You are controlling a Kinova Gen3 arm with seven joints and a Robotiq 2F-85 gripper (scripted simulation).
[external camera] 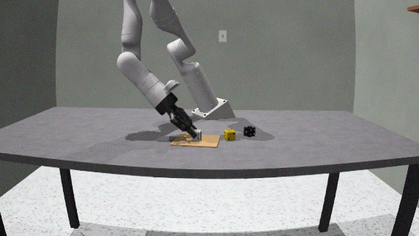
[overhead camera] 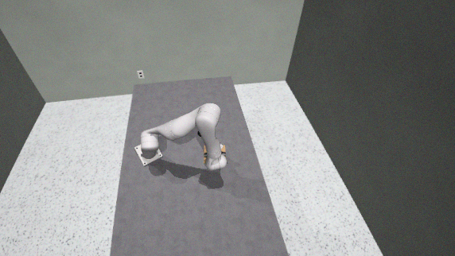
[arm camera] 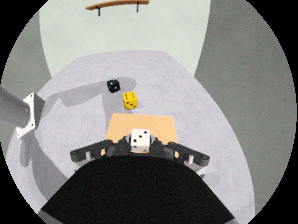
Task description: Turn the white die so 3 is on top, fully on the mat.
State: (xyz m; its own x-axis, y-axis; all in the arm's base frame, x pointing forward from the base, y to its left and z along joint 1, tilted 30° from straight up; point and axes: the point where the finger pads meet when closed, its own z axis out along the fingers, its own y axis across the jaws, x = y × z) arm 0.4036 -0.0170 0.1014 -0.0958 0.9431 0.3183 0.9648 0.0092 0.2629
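The white die (arm camera: 140,139) sits between my gripper's fingers around the middle of the tan mat (arm camera: 141,125). In the side view the tilted gripper (external camera: 195,134) is shut on the white die (external camera: 200,135), which rests low on the mat (external camera: 196,141). The face towards the wrist camera shows a few dark pips; I cannot tell the top number. In the overhead view the arm hides the die, and only bits of the mat (overhead camera: 223,148) show.
A yellow die (external camera: 229,135) lies on the table just right of the mat, and a black die (external camera: 249,131) further right. Both also show in the wrist view, the yellow die (arm camera: 131,100) and the black die (arm camera: 113,84). The arm's base (external camera: 214,110) stands behind.
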